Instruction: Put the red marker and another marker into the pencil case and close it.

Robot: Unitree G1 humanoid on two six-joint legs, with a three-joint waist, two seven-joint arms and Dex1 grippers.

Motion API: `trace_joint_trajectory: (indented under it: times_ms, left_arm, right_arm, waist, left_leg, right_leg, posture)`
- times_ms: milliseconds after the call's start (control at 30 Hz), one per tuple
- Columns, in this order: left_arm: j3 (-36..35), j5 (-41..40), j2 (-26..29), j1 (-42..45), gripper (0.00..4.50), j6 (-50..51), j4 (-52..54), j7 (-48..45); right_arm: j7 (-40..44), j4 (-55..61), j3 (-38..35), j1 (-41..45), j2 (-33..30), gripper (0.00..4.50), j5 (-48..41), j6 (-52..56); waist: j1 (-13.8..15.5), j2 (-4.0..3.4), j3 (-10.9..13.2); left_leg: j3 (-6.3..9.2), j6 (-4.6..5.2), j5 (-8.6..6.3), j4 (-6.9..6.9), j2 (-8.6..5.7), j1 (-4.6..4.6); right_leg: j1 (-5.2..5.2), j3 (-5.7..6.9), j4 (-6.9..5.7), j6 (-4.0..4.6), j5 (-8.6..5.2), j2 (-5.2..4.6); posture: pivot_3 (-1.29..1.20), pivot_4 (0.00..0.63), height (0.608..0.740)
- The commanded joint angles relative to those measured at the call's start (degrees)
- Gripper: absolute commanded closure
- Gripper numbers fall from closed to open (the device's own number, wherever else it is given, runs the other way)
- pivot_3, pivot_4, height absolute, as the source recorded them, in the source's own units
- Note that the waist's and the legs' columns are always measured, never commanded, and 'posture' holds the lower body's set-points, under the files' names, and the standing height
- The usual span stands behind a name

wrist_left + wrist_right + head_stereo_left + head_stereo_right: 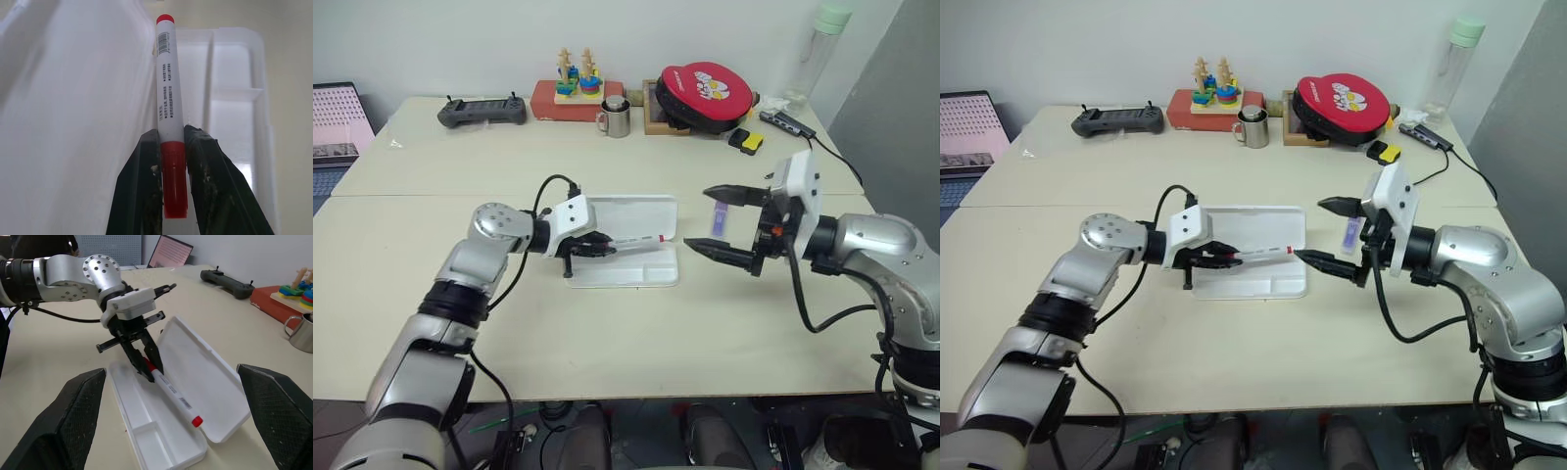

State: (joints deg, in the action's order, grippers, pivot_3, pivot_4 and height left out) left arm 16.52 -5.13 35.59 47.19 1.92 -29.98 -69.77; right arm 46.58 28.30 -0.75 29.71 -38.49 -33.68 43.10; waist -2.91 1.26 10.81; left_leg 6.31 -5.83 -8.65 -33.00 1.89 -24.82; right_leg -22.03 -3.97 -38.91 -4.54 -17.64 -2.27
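Cream table (607, 333) with a seam across it

Open white pencil case (636, 269) lies mid-table, purple marker (718, 217) beside it; far edge holds a black controller (481, 113), steel mug (616, 118) (handle leftward), multicoloured stacking toy (576, 90), round red pouch (705, 93).

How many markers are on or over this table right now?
2. The red marker is held by the left end effector over the open pencil case. A purple marker lies on the table behind the right end effector. Others may be hidden.
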Motion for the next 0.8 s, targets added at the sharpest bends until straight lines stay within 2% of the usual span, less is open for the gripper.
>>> trace_joint_trajectory:
  times_ms: [33, 167, 233, 533, 633, 733, 800]
  left_arm:
    - [-0.6, 0.6, -1.5, 2.0, 4.08, -2.9, -2.3, -2.0]
    - [0.2, 2.4, -2.2, 2.2, 4.08, -4.4, -4.9, -3.3]
    - [-0.1, 2.2, -2.5, 2.3, 3.38, -3.8, -5.2, -4.6]
    - [-1.3, 2.6, -3.4, 2.9, 1.66, -4.1, -6.1, -4.7]
    - [-3.6, -1.5, -5.1, 2.3, 1.14, -1.0, -2.5, -5.7]
    - [-7.9, -10.7, -8.3, 0.6, 0.51, 8.7, 6.7, -5.7]
    - [-9.8, -13.7, -9.5, -0.4, 0.07, 13.3, 11.2, -3.9]
  right_arm:
    - [-1.8, 2.8, -0.7, -0.8, -0.4, 0.0, 0.3, -0.3]
    - [-3.2, 3.6, 0.0, -2.0, -0.1, 0.0, 0.9, -0.2]
    - [-4.0, 4.0, -0.3, -2.5, 0.0, 0.0, 0.8, -0.1]
    - [-5.9, 2.7, 0.3, -3.1, 0.3, 0.0, 1.8, -0.4]
    - [-10.2, -1.7, 1.7, -2.7, 0.4, 0.0, 6.4, 0.4]
    - [-18.6, -8.2, 1.5, -1.1, 3.2, 0.0, 11.1, 3.4]
    - [-23.0, -10.8, 0.7, -0.2, 5.7, 0.0, 12.8, 5.4]
  waist:
    - [-0.1, 0.0, 0.0]
    - [-0.4, 0.0, 0.0]
    - [-0.4, 0.0, 0.0]
    - [-0.3, 0.0, 0.0]
    - [-0.3, 0.0, 0.0]
    - [-0.3, 0.01, 0.0]
    - [-0.3, 0.0, 0.0]
  left_leg:
    - [0.0, 0.0, 0.0, 0.02, 0.0, -0.02]
    - [0.01, 0.01, 0.0, 0.04, 0.0, -0.02]
    - [0.01, 0.01, 0.0, 0.05, 0.0, -0.02]
    - [0.03, 0.01, 0.0, 0.01, 0.0, -0.02]
    - [0.03, 0.01, 0.0, 0.0, 0.0, -0.02]
    - [0.03, 0.01, 0.0, -0.03, 0.0, -0.02]
    - [0.03, 0.0, 0.01, -0.05, 0.0, -0.02]
  right_leg:
    - [-0.02, 0.0, 0.0, 0.01, 0.0, 0.0]
    - [-0.03, 0.03, -0.05, 0.25, 0.09, 0.0]
    - [-0.04, 0.03, -0.05, 0.24, 0.09, 0.0]
    - [-0.03, 0.04, -0.09, 0.2, 0.08, 0.0]
    - [-0.02, 0.04, -0.09, 0.2, 0.08, 0.0]
    - [-0.01, 0.05, -0.12, 0.24, 0.11, 0.0]
    - [-0.01, 0.04, -0.12, 0.25, 0.14, -0.01]
  posture:
    - [0.0, 0.15, 0.74]
    - [0.0, 0.15, 0.74]
    - [0.0, 0.15, 0.74]
    - [0.0, 0.15, 0.74]
    - [0.0, 0.15, 0.74]
    - [0.0, 0.15, 0.74]
    - [0.0, 0.15, 0.74]
